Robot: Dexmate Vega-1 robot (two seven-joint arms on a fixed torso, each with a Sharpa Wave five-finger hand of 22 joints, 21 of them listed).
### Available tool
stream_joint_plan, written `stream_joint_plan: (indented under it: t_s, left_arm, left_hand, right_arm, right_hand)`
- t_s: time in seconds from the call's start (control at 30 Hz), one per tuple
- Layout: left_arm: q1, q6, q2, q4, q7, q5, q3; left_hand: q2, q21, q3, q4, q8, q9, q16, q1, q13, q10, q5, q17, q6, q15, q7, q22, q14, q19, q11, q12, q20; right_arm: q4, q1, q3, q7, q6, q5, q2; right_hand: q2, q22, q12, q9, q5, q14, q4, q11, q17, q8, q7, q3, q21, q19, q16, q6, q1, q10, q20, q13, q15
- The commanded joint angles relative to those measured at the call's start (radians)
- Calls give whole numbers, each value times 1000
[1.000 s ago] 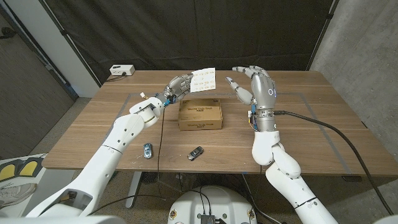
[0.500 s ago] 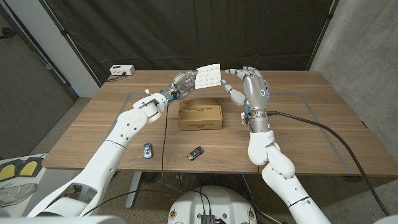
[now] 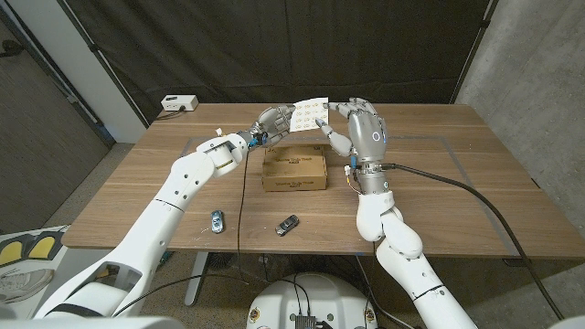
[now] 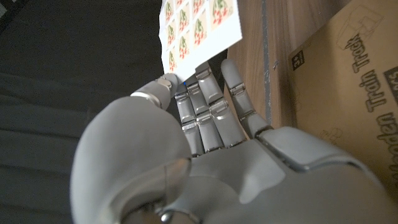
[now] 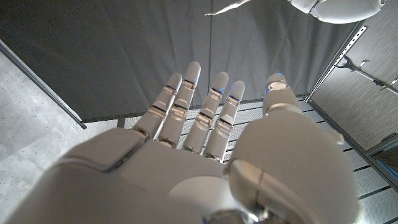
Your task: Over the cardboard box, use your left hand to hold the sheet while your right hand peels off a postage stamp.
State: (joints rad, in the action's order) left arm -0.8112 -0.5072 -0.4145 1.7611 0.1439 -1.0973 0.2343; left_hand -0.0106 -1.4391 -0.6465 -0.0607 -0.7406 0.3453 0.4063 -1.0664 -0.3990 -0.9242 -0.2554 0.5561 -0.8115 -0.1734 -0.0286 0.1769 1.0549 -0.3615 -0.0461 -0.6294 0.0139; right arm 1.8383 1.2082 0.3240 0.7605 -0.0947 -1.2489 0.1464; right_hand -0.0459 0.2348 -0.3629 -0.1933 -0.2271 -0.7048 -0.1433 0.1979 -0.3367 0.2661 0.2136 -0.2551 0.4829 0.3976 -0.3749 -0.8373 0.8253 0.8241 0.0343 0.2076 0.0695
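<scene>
A white sheet of stamps [image 3: 309,112] with small red-and-green pictures is held up above the far edge of the cardboard box [image 3: 294,168]. My left hand [image 3: 271,122] pinches the sheet's edge; the left wrist view shows the sheet [image 4: 198,30] caught between thumb and fingers, with the box [image 4: 348,81] beside them. My right hand [image 3: 358,131] stands upright just right of the sheet, fingers spread, its fingertips close to the sheet's right edge. In the right wrist view that hand [image 5: 199,155] holds nothing, and the sheet's edge [image 5: 227,7] and my left hand [image 5: 339,9] show beyond it.
Two small objects lie near the table's front edge: a blue-and-silver one [image 3: 217,220] and a dark one [image 3: 288,224]. A white device [image 3: 178,103] sits at the far left corner. A black cable [image 3: 457,187] trails from my right wrist.
My right hand has moved left, closing on the sheet's right edge. My left hand has lifted the sheet slightly right and higher over the box.
</scene>
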Motion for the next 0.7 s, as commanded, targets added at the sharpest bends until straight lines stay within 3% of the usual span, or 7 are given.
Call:
stream_joint_plan:
  t_s: [0.03,0.47,0.7]
  left_arm:
    - [17,-74,-30,7,-8,-48,-7]
    - [33,-116,-38,-2,-16,-110,-21]
    - [40,-132,-48,-8,-29,-125,-18]
  left_hand:
    - [15,3,-70,-54,0,-10,-9,2,11,-79,-6,-8,-173,-23,-25,0,26,-13,-61,14,0]
    - [21,6,-93,-58,15,-41,-24,12,35,-91,-2,-33,-183,-24,-26,-1,45,-27,-60,42,2]
    - [21,7,-96,-59,21,-52,-25,17,36,-94,1,-33,-186,-24,-23,-2,46,-32,-64,48,3]
  right_arm:
    - [-35,-34,37,-13,26,-32,-10]
    - [-69,-63,73,-50,80,-64,-16]
    - [-114,-86,91,-1,103,-71,-22]
  right_hand:
    - [1,3,0,-4,-7,-10,4,0,-3,1,0,1,9,2,1,-12,3,15,10,2,160]
    - [1,2,5,-4,-10,-19,7,1,-10,-9,1,6,12,-3,-1,-7,5,11,8,5,157]
    - [-5,2,12,-5,-13,-28,3,2,-26,-22,0,16,16,-5,-15,12,16,1,8,11,160]
